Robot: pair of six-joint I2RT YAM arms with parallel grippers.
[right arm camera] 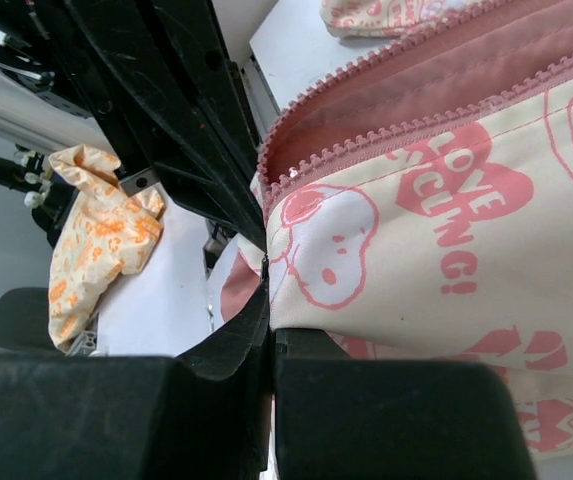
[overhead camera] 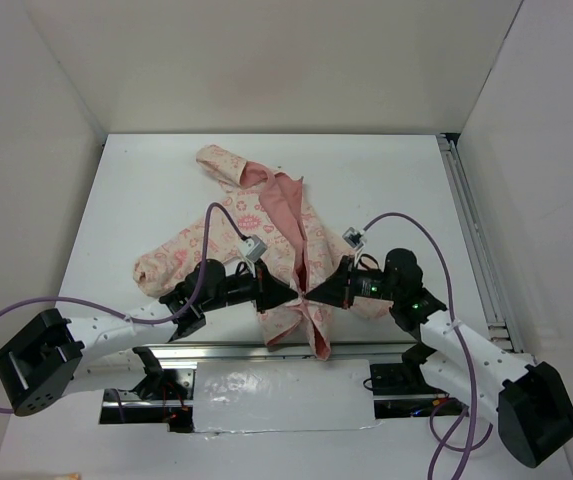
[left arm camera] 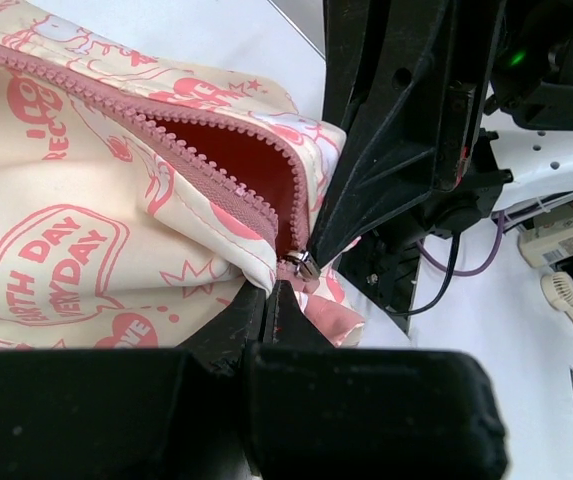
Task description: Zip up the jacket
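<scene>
Both fingers (overhead camera: 282,292) pinch jacket (overhead camera: 316,226) hem.

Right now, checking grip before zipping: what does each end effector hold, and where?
Left end effector and right end effector pinch the cream, pink-printed fabric jacket at its bottom edge, beside the pink zipper's end.

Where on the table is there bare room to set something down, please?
Bare table lies left of the jacket, between it and the right-hand rail, and beyond its hood. Crowded: the near middle, where the left gripper and right gripper meet on its hem.
</scene>
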